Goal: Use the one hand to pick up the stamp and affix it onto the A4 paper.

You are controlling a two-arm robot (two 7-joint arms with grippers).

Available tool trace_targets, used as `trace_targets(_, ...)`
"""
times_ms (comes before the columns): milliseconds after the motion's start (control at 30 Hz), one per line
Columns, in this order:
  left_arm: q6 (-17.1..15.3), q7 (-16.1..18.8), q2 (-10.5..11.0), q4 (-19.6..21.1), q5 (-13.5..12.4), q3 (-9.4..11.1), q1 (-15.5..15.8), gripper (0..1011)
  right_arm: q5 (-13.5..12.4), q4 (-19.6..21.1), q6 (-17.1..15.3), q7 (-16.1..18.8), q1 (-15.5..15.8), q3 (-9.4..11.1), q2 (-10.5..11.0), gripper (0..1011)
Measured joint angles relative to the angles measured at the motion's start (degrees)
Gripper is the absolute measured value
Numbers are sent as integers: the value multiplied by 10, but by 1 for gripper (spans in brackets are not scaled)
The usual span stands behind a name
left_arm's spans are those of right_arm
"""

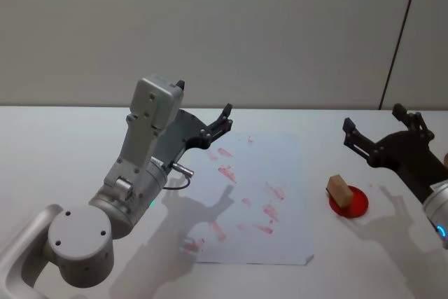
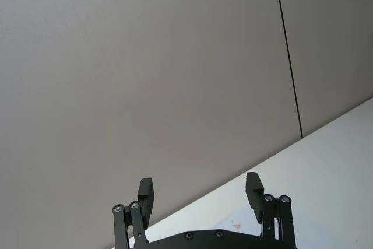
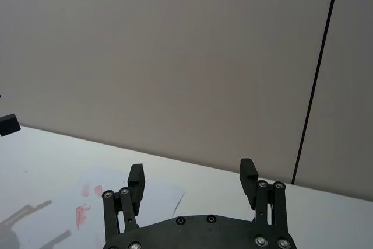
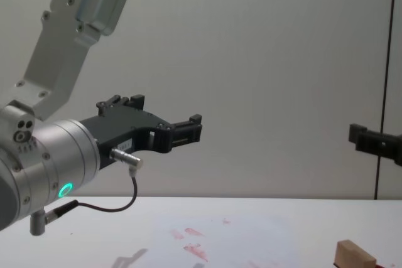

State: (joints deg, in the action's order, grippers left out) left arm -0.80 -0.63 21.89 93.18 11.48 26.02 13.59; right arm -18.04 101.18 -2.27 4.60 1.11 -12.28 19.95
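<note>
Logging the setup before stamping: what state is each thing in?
stamp: on the red pad, not gripped.
A4 paper: flat on the table, smudged with red ink.
right claw: open, empty, raised above the table.
left claw: open, empty, raised above the table.

Worktop (image 1: 56,145): white, matte, spans the lower half of the head view; its far edge meets the wall (image 1: 210,26) at mid-frame; wall plain grey-beige; one thin dark seam (image 1: 401,33) at upper right, running down the wall to the worktop edge; round red pad (image 1: 355,204) lying flat on the worktop, lower right; soft grey shadows on the worktop, lower centre.
</note>
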Motion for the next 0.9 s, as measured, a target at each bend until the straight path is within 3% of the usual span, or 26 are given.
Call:
trace_targets(267, 0, 0, 0, 0, 0, 0, 0, 1003, -32, 8, -28, 13, 13, 12, 18, 1001)
trace_targets(533, 0, 0, 0, 0, 0, 0, 0, 1003, -59, 18, -81, 24, 25, 23, 38, 1001)
trace_targets(700, 0, 0, 0, 0, 0, 0, 0, 1003, -57, 20, -106, 34, 26, 24, 45, 1001)
trace_targets(900, 0, 0, 0, 0, 0, 0, 0, 1003, -34, 11, -131, 51, 16, 16, 43, 1001)
